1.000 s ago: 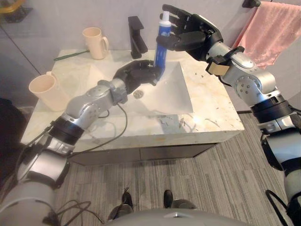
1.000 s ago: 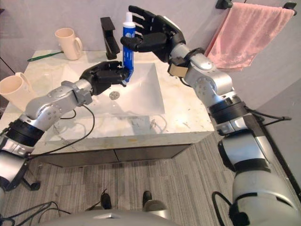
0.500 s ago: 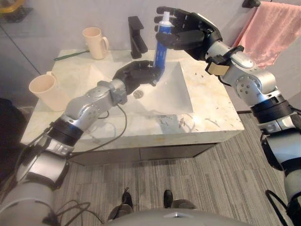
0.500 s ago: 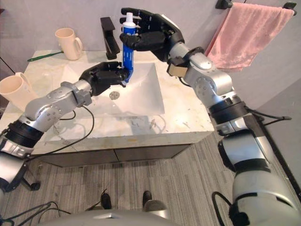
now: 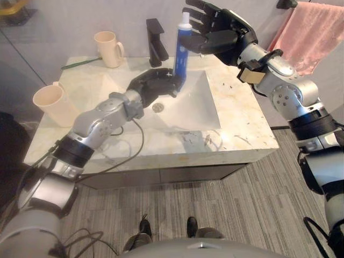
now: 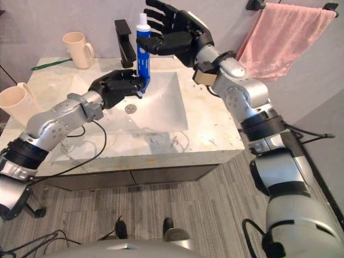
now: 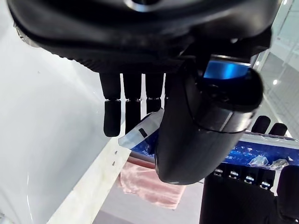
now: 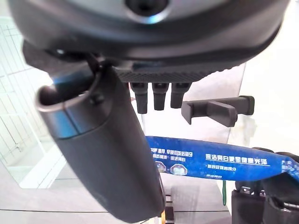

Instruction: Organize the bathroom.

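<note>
Presently, largest first: pale marble vanity surface [image 5: 244,126], running across the middle of the eye views.
White rectangular sink basin [image 5: 185,107], sunk in the surface at centre, metal drain [image 5: 157,107] in its floor.
Pink towel [image 5: 312,32], hanging from a dark rail at 2 o'clock, well apart from the basin.
Black block-shaped faucet [image 5: 156,42], standing at 12 o'clock behind the basin.
Beige mug with handle [image 5: 51,103], at 9 o'clock on the surface; second beige mug [image 5: 109,48], at 11 o'clock near the wall.
Blue toothpaste tube with white cap [image 5: 181,51], upright, cap at the top, held over the far part of the basin just beside the faucet.
Left robot hand [image 5: 156,84], fingers curled round the tube's lower end, pinching it.
Right robot hand [image 5: 217,32], at 1 o'clock, fingers spread wide, thumb just beside the tube's upper part; contact cannot be told.
Thin green stick-like item [image 5: 80,63], lying flat just beside the far mug at 11 o'clock.
</note>
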You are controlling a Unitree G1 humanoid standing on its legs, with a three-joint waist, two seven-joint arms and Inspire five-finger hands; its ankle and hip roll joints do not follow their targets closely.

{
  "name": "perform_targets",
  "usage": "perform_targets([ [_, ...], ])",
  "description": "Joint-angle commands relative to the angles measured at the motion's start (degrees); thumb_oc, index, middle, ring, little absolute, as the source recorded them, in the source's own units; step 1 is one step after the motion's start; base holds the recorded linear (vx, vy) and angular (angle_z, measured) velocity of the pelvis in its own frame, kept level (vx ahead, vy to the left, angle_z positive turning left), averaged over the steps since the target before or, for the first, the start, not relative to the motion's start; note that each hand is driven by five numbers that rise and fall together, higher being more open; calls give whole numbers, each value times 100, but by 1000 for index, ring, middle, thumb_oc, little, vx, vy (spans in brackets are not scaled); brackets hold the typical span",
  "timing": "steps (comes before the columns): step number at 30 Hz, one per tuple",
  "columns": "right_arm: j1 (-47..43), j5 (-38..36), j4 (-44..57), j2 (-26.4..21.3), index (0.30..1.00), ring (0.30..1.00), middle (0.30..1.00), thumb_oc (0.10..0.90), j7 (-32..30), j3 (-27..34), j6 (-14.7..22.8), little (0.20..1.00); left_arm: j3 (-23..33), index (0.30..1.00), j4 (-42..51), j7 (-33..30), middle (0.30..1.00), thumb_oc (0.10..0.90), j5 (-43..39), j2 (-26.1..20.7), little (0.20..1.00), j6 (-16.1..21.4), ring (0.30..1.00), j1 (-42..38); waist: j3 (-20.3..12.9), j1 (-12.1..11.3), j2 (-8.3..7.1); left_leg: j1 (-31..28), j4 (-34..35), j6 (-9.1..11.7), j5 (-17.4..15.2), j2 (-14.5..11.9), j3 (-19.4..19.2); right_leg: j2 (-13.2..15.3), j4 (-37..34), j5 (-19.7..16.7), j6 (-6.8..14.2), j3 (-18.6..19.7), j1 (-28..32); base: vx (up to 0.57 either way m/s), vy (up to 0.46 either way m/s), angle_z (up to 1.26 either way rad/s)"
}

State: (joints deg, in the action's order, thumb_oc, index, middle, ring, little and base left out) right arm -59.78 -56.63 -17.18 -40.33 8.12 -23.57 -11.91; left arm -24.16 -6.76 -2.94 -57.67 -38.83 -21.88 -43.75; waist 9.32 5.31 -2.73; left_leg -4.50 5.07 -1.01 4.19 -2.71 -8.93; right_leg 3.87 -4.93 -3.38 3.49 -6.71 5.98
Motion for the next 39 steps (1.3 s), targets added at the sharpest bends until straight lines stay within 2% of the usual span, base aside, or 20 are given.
perform_targets([
  [1, -394, -202, 215, -382, 900, 900, 900, 800, 54, 303, 606, 900, 641, 300, 300, 29, 300, 400, 106, -87, 300, 720, 300, -421, -834, -60, 67, -390, -127, 287, -511, 94, -91, -474, 272, 507, 259, 2, 66, 0, 0, 0],
  [15, -146, -258, 483, -185, 900, 900, 900, 800, 120, 316, 410, 900, 637, 300, 373, 27, 300, 400, 175, -35, 300, 728, 300, -403, -808, -36, 63, -404, -121, 274, -508, 89, -108, -478, 268, 501, 256, 9, 70, 0, 0, 0],
  [16, -162, -227, 460, -148, 862, 862, 862, 775, 126, 302, 410, 862, 606, 300, 346, 22, 300, 400, 194, -8, 300, 742, 300, -421, -804, -35, 64, -408, -117, 274, -507, 90, -109, -479, 265, 501, 256, 6, 74, 0, 0, 0],
  [17, -172, -245, 456, -125, 698, 698, 698, 665, 112, 289, 409, 698, 592, 300, 333, 18, 300, 400, 199, 3, 300, 749, 300, -430, -804, -36, 64, -407, -114, 275, -503, 91, -107, -480, 261, 497, 256, 7, 73, 0, 0, 0],
  [18, -176, -264, 449, -104, 587, 587, 587, 591, 98, 283, 397, 587, 583, 300, 322, 14, 300, 400, 199, 11, 300, 762, 300, -431, -806, -36, 64, -406, -113, 276, -502, 90, -108, -478, 262, 496, 257, 5, 70, 0, 0, 0],
  [19, -185, -228, 447, -80, 436, 436, 436, 491, 100, 278, 378, 436, 571, 300, 306, 9, 300, 400, 213, 30, 300, 773, 300, -434, -810, -35, 65, -403, -114, 278, -503, 91, -109, -478, 265, 499, 259, 4, 67, 0, 0, 0],
  [20, -185, -226, 448, -79, 436, 436, 436, 491, 103, 276, 372, 436, 573, 300, 303, 14, 300, 400, 218, 33, 300, 773, 300, -434, -812, -36, 66, -402, -113, 277, -502, 91, -110, -478, 263, 499, 259, 3, 67, 0, 0, 0],
  [21, -176, -271, 460, -76, 300, 300, 300, 400, 90, 261, 364, 300, 573, 300, 306, 18, 300, 400, 217, 37, 300, 779, 300, -429, -811, -37, 68, -403, -110, 277, -498, 91, -116, -477, 259, 496, 258, -1, 68, 0, 0, 0],
  [37, -43, -185, 564, -149, 300, 300, 300, 400, -54, 402, 522, 300, 674, 300, 333, -54, 300, 400, 235, 26, 300, 788, 300, -339, -803, -16, 55, -416, -92, 276, -499, 84, -133, -480, 260, 497, 263, 19, 68, 0, 0, 0],
  [38, -23, -170, 583, -160, 300, 300, 300, 400, -64, 422, 546, 300, 684, 326, 346, -69, 326, 417, 245, 35, 326, 797, 326, -317, -799, -14, 56, -416, -79, 278, -492, 82, -127, -483, 259, 495, 265, 20, 67, 3, -40, 0],
  [39, 9, -125, 639, -183, 300, 300, 300, 400, -94, 458, 583, 300, 704, 564, 382, -83, 564, 576, 254, 39, 564, 782, 564, -292, -803, -11, 55, -410, -69, 284, -485, 76, -120, -487, 251, 491, 266, 18, 68, 0, -44, 0],
])
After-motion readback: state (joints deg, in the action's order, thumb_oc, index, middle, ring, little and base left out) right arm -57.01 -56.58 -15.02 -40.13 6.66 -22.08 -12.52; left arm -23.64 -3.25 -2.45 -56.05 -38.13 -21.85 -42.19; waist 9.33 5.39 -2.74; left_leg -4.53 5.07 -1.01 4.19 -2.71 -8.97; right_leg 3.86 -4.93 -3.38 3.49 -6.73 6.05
